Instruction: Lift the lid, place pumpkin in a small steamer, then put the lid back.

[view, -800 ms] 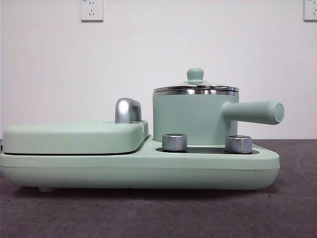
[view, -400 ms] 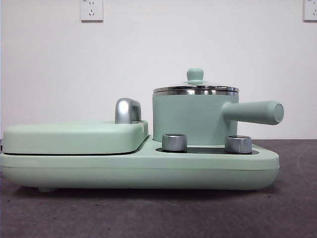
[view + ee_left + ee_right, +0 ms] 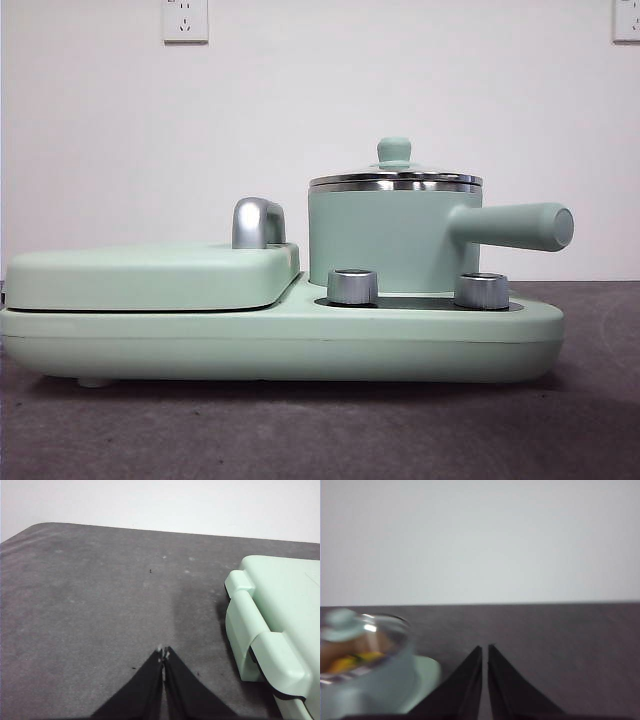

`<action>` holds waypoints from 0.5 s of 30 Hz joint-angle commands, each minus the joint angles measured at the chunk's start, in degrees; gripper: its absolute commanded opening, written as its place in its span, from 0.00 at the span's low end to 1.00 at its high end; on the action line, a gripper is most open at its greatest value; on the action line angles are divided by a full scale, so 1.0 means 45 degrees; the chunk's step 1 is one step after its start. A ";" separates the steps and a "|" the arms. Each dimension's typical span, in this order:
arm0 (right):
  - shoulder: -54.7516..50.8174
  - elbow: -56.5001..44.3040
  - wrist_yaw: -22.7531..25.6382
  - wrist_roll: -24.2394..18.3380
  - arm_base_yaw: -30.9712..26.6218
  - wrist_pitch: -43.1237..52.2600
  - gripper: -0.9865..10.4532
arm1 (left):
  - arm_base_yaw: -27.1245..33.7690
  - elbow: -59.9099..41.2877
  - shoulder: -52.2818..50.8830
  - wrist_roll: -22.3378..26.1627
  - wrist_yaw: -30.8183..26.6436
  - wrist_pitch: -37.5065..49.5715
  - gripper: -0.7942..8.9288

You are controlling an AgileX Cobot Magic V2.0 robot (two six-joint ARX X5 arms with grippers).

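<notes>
Pumpkin [image 3: 350,662] just orange blur thru lid [image 3: 357,640]; small steamer [image 3: 370,690] cut off.

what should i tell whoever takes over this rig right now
Left claw: shut, empty, over bare grey table beside the mint-green appliance base.
Right claw: shut, empty, beside the mint-green cylindrical steamer pot, not touching it.
Round glass lid with steel rim and mint knob sits on the pot. Through the glass, the blurry right wrist view shows something yellow-orange inside, probably the pumpkin.
Done, it seems: pumpkin in, lid back on.
Left: nothing obvious; confirm the pumpkin with a sharper look.
</notes>
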 commanded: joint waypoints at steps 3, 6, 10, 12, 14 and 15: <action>-0.0874 -0.0928 0.1409 -0.0151 -0.0102 0.0141 0.10 | 0.0034 -0.0248 -0.0024 0.0170 -0.0039 -0.0083 0.09; -0.1336 -0.1316 0.2210 -0.0151 -0.0102 0.0141 0.10 | 0.0034 -0.0248 -0.0024 0.0170 -0.0039 -0.0083 0.09; -0.1617 -0.1792 0.2259 -0.0151 -0.0102 0.0107 0.10 | 0.0034 -0.0248 -0.0024 0.0170 -0.0039 -0.0083 0.09; -0.1695 -0.2152 0.2259 -0.0141 -0.0102 0.0058 0.10 | 0.0034 -0.0248 -0.0024 0.0170 -0.0039 -0.0083 0.09; -0.1797 -0.2331 0.2263 -0.0151 -0.0102 -0.0355 0.10 | 0.0034 -0.0248 -0.0024 0.0170 -0.0039 -0.0083 0.09; -0.1817 -0.2331 0.2365 -0.0146 -0.0102 -0.0719 0.10 | 0.0034 -0.0248 -0.0024 0.0170 -0.0039 -0.0083 0.09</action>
